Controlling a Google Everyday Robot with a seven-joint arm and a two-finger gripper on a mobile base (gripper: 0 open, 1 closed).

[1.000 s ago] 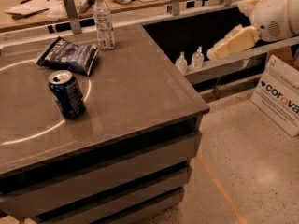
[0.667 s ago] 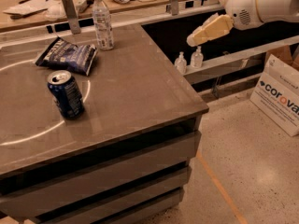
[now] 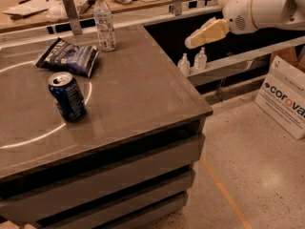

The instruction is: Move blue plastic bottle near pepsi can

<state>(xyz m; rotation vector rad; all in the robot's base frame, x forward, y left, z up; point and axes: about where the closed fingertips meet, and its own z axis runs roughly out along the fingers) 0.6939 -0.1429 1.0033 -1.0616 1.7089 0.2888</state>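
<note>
The blue plastic bottle (image 3: 104, 23) is clear with a white cap and a pale label. It stands upright at the back of the grey table (image 3: 138, 94). The pepsi can (image 3: 67, 96), dark blue with a silver top, stands upright nearer the front left, well apart from the bottle. My gripper (image 3: 192, 42) hangs in the air at the upper right, past the table's right edge. It is well to the right of the bottle and holds nothing that I can see.
A dark blue chip bag (image 3: 68, 57) lies between bottle and can. Two small clear pump bottles (image 3: 192, 61) stand on a ledge right of the table. A white cardboard box (image 3: 286, 99) leans on the floor at right. A cluttered wooden desk (image 3: 43, 13) runs behind.
My arm and gripper have swung left, from the far right edge toward the table's back right corner. Bottle, can and bag have not moved.
</note>
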